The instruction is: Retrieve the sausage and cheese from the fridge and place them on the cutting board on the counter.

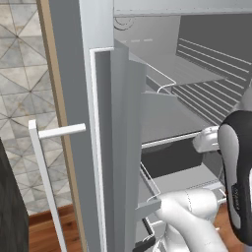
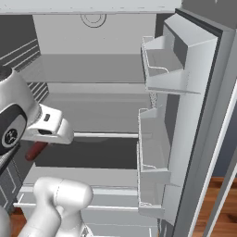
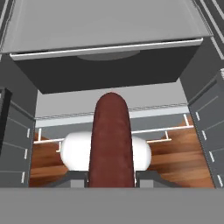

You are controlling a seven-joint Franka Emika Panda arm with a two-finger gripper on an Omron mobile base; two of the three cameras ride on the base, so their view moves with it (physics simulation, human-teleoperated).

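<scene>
The end effector (image 3: 110,181) is sitting nearest the hand camera, clenched on the sausage (image 3: 111,144). Its two dark fingertips (image 3: 75,179) are pressing against the sausage from either side at the bottom of the hand view. The sausage is a dark reddish-brown cylinder with a rounded end, and it is extending straight away from the end effector along the line of sight. In the right base view, one end of the sausage (image 2: 36,150) is showing below the white wrist, in front of the fridge's (image 2: 194,120) open interior.

Beyond the sausage, the grey fridge shelves (image 3: 105,48) are lying one above another, each with a pale front edge. The right door (image 2: 185,139) is standing open, and its moulded bins are facing inward. In the left base view, the left door (image 1: 106,147) is also standing open, and its long white bar handle (image 1: 44,182) is projecting towards the tiled wall.
</scene>
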